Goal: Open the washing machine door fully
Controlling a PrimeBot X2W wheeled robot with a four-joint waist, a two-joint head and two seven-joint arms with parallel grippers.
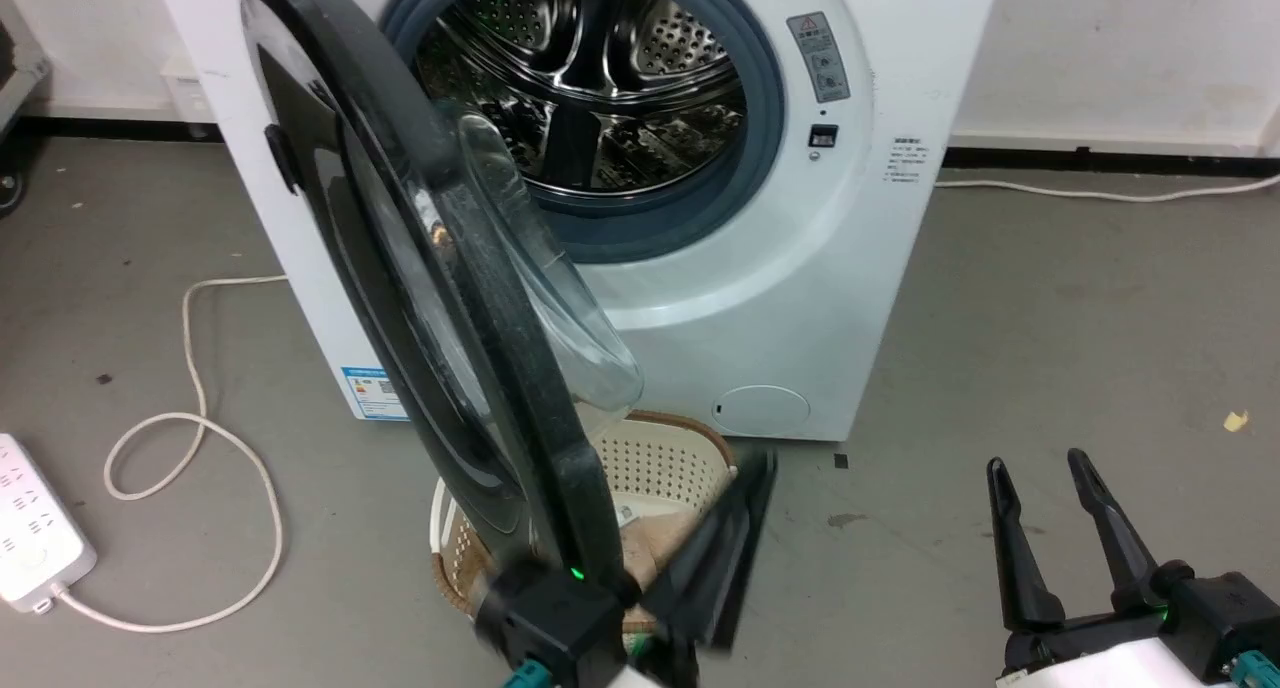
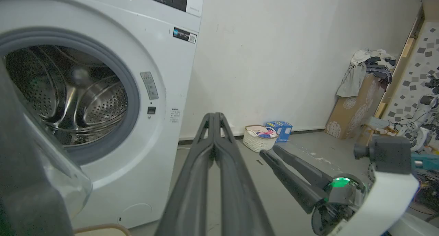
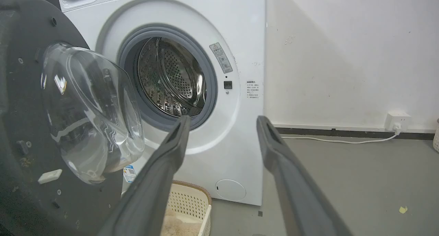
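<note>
The washing machine door (image 1: pixel 430 298) hangs swung out at 8 o'clock from the shiny drum (image 1: pixel 590 88). Under it, at 6 o'clock, a white basket (image 1: pixel 662 463) holds a soft tan cloth (image 3: pixel 175 226). The left gripper (image 2: pixel 215 116) is pinched closed on nothing; the right gripper (image 1: pixel 1040 463), at 4 o'clock, is spread wide.

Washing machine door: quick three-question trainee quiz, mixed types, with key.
1. True or false: the large round glossy black washing machine door stands swung away from the perforated steel drum.
2. The right gripper has its long dark fingers: A) pressed together, B) spread apart, C) clamped on the door.
3. Fill in: the cream perforated plastic basket sits on the grey floor before the white ____.
Key: 1 true; 2 B; 3 washing machine.
</note>
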